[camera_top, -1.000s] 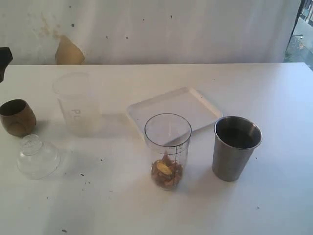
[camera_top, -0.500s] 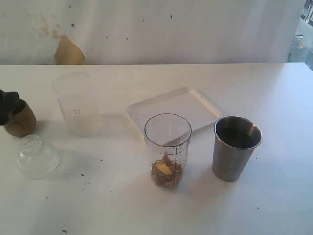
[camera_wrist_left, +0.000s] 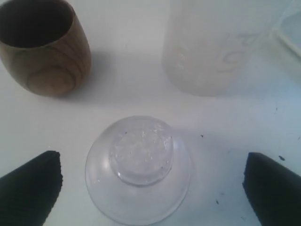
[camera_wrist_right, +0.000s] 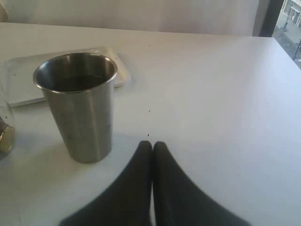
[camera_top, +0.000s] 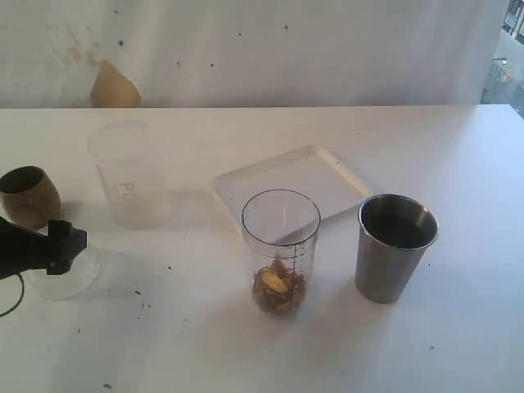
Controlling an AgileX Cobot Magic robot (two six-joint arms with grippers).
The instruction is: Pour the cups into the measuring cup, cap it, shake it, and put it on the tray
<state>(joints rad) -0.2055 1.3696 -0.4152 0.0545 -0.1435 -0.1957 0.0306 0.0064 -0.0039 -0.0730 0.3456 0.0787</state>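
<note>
The measuring cup (camera_top: 281,250) stands mid-table with brown bits in its bottom and no cap. Behind it lies the tray (camera_top: 327,176), bare. The steel tumbler (camera_top: 395,246) (camera_wrist_right: 80,106) stands upright to the right of the measuring cup. At far left sits the wooden cup (camera_top: 29,195) (camera_wrist_left: 44,47), upright. My left gripper (camera_top: 59,247) (camera_wrist_left: 151,162) is open, its fingers on either side of the clear dome lid (camera_top: 61,278) (camera_wrist_left: 138,169) and not touching it. My right gripper (camera_wrist_right: 152,147) is shut and empty, well short of the tumbler; the exterior view does not show it.
A frosted plastic cup (camera_top: 127,176) (camera_wrist_left: 216,47) stands behind the lid, between the wooden cup and the tray. The wall runs along the table's far edge.
My left gripper has come in from the far left edge, passed in front of the wooden cup and moved nearer, over the dome lid. Nothing else has moved.
</note>
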